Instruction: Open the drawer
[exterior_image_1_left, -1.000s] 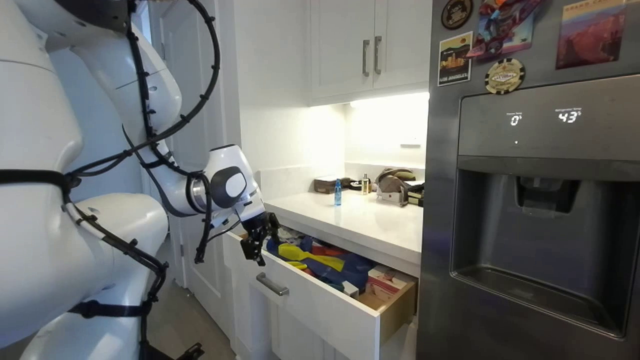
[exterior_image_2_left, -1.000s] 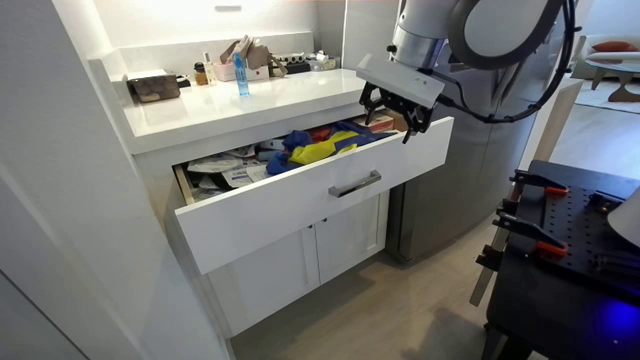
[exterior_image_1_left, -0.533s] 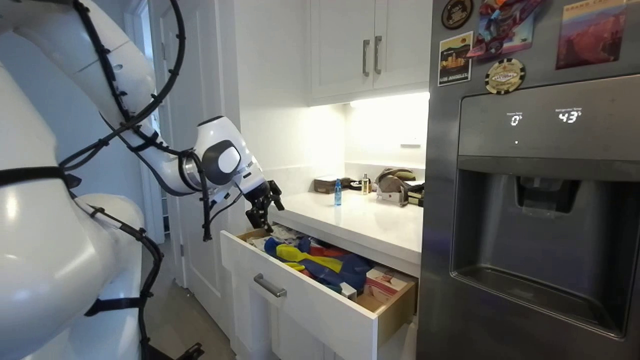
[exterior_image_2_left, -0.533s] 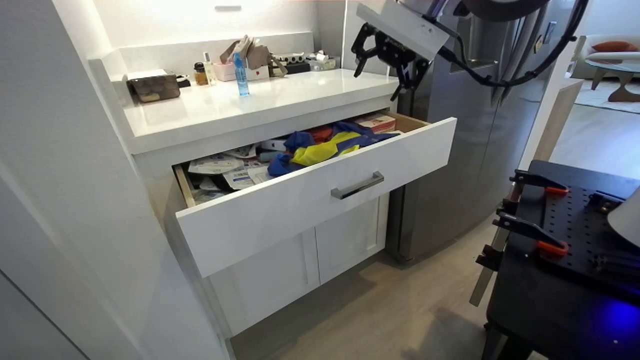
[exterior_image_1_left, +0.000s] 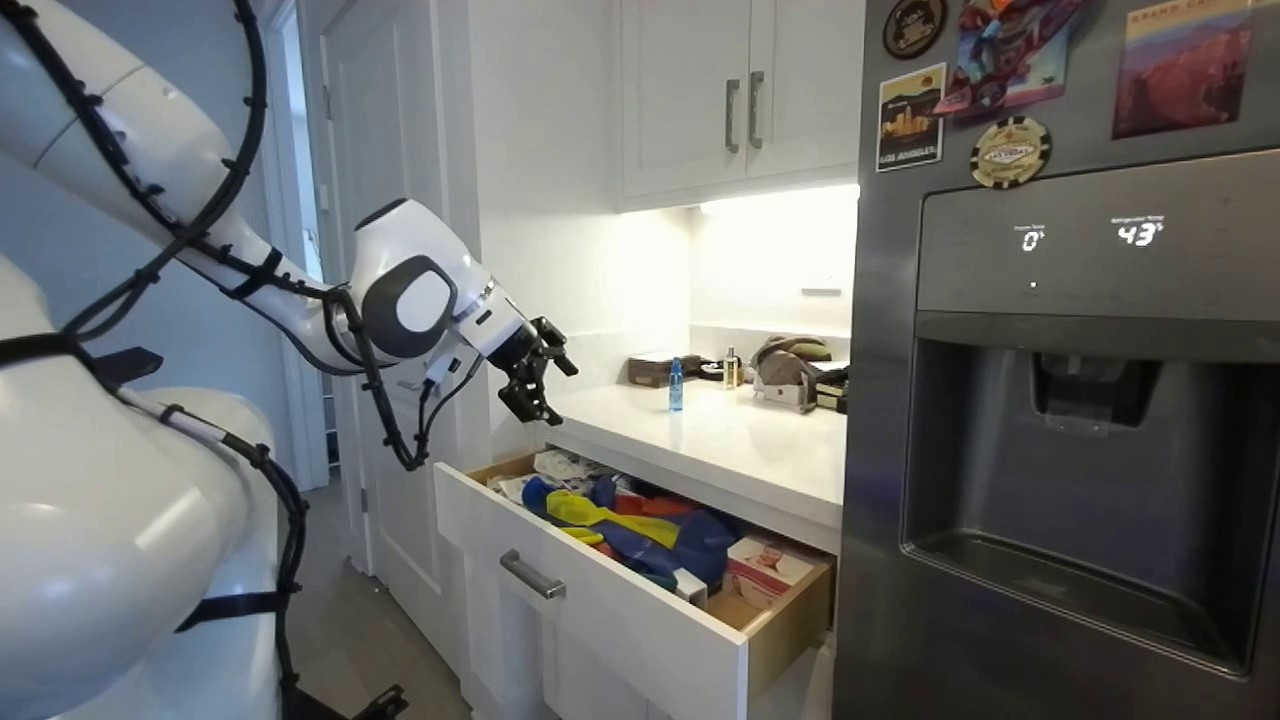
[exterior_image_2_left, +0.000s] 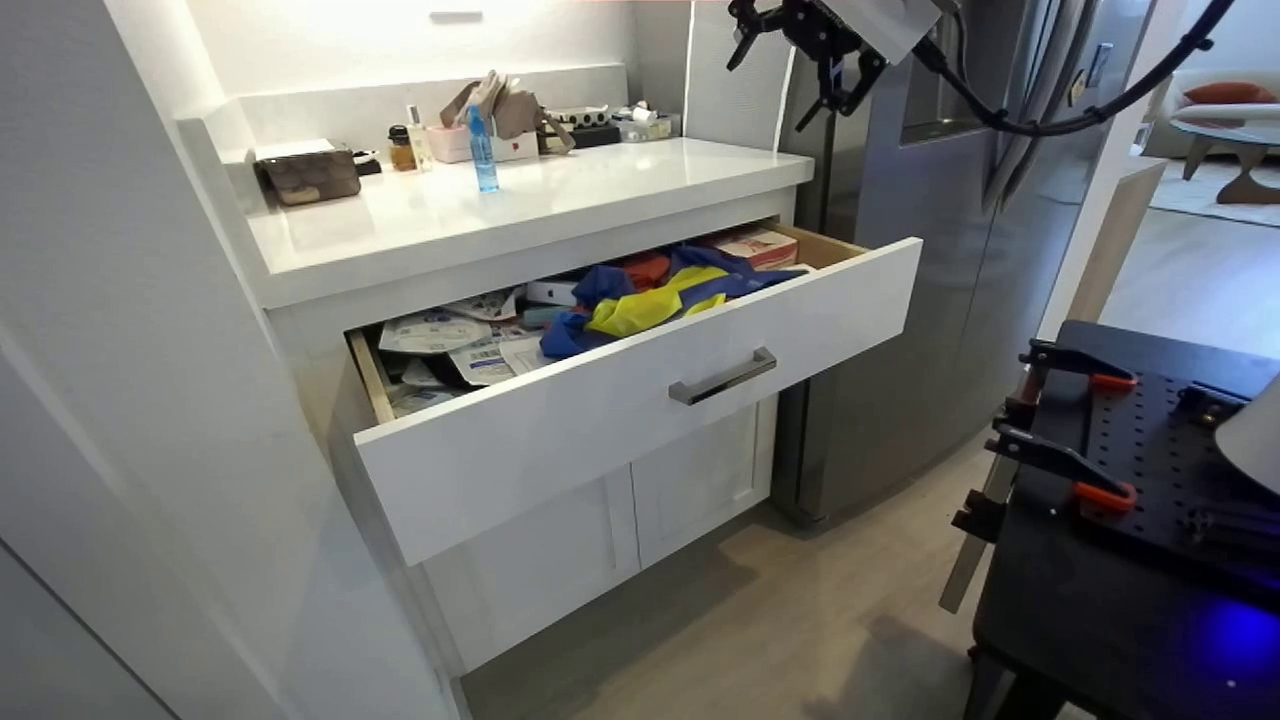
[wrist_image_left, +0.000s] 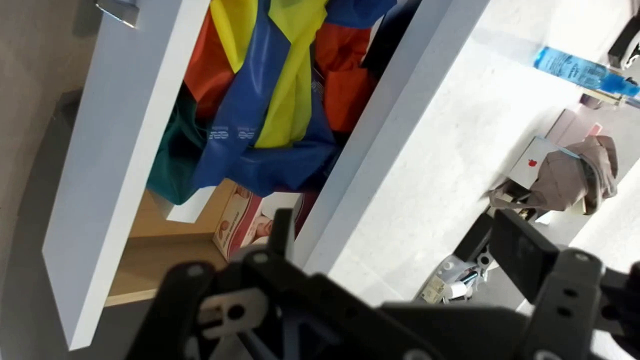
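Observation:
The white drawer (exterior_image_1_left: 640, 620) is pulled out; its front also shows in an exterior view (exterior_image_2_left: 560, 440) and in the wrist view (wrist_image_left: 115, 165). Its short metal bar handle (exterior_image_1_left: 532, 574) shows in both exterior views (exterior_image_2_left: 722, 378), with nothing on it. Blue, yellow and red cloth-like items (exterior_image_2_left: 650, 305), papers and a red and white box (exterior_image_1_left: 765, 575) lie inside. My gripper (exterior_image_1_left: 562, 395) is open and empty, above and apart from the drawer. It also shows in an exterior view (exterior_image_2_left: 769, 94). In the wrist view its spread fingers (wrist_image_left: 395, 237) have the open drawer and the countertop behind them.
The white countertop (exterior_image_1_left: 640, 425) lies behind the drawer. It bears a blue bottle (exterior_image_2_left: 482, 150), a brown bag (exterior_image_2_left: 310, 177) and other small things. A dark refrigerator (exterior_image_1_left: 880, 400) stands beside the drawer. White cabinet doors (exterior_image_2_left: 690, 475) are below. A black table with clamps (exterior_image_2_left: 1080, 620) stands opposite.
My gripper has risen well above the drawer and drawn back from it, staying open. The drawer front has slid slightly further outward with the gripper not touching it.

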